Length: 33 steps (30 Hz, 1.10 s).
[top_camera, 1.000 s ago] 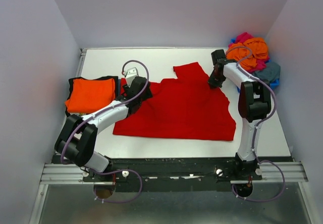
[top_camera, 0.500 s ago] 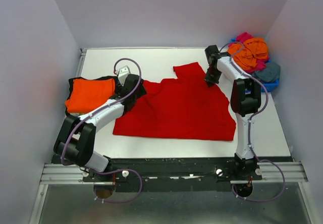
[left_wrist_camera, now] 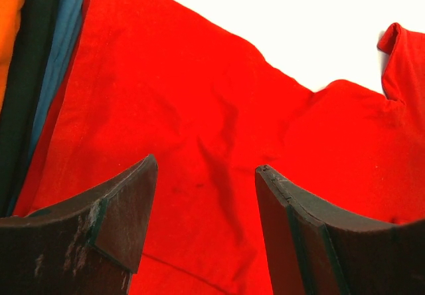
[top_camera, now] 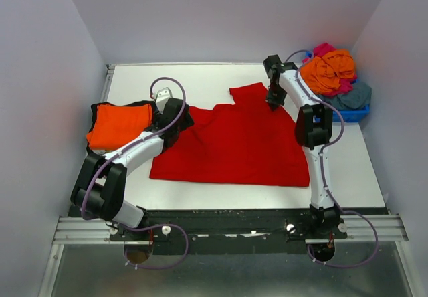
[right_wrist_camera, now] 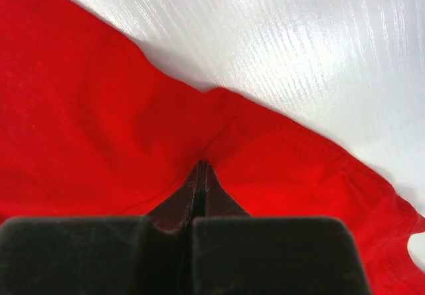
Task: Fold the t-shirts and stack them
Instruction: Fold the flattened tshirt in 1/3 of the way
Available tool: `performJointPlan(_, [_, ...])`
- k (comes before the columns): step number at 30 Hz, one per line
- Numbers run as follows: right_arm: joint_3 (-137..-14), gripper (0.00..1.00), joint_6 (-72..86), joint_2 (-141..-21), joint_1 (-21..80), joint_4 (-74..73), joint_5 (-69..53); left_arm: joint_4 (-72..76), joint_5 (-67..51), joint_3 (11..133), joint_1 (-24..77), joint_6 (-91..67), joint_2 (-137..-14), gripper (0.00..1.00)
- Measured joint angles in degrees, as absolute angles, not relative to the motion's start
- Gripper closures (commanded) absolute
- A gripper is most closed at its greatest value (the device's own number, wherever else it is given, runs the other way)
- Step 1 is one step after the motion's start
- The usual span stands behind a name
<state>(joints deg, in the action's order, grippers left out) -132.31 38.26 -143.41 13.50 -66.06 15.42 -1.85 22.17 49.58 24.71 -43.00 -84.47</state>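
Red t-shirt [top_camera: 234,143], far edge pinched by right tool [right_wrist_camera: 201,165], left tool [left_wrist_camera: 206,165] spread above it.

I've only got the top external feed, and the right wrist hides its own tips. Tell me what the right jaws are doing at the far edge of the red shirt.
Observer: In the right wrist view the right jaws are shut tip to tip on the red t-shirt. A crease of cloth runs into the tips, just inside the hem next to the white table.
Operator: Now report the left jaws.
Observer: In the left wrist view the left jaws are wide open above the red cloth, with nothing between them.
Operator: Check the folded stack beside them.
Observer: A grey-blue layer shows between the black t-shirt and the red one. Your view shows only the orange t-shirt on black.
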Motion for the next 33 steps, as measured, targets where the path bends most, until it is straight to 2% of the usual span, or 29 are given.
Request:
performJointPlan(6, [-137.7, 0.99, 37.1, -146.0, 13.5, -67.1, 16.5, -1.8, 21.6, 49.1, 24.7, -43.0, -84.3, 0.26])
performJointPlan(13, [-141.3, 0.99, 27.9, -148.7, 13.5, -66.3, 20.9, -1.8, 20.5, 49.0, 24.7, -43.0, -84.3, 0.26])
performJointPlan(24, [-137.1, 0.99, 5.4, -148.0, 14.2, -59.5, 21.3, -1.5, 19.9, 49.0, 24.7, -43.0, -84.3, 0.26])
performJointPlan(33, [-131.5, 0.99, -6.0, -148.5, 15.2, -53.1, 38.5, -1.3, 19.9, 49.0, 24.7, -43.0, -85.4, 0.26])
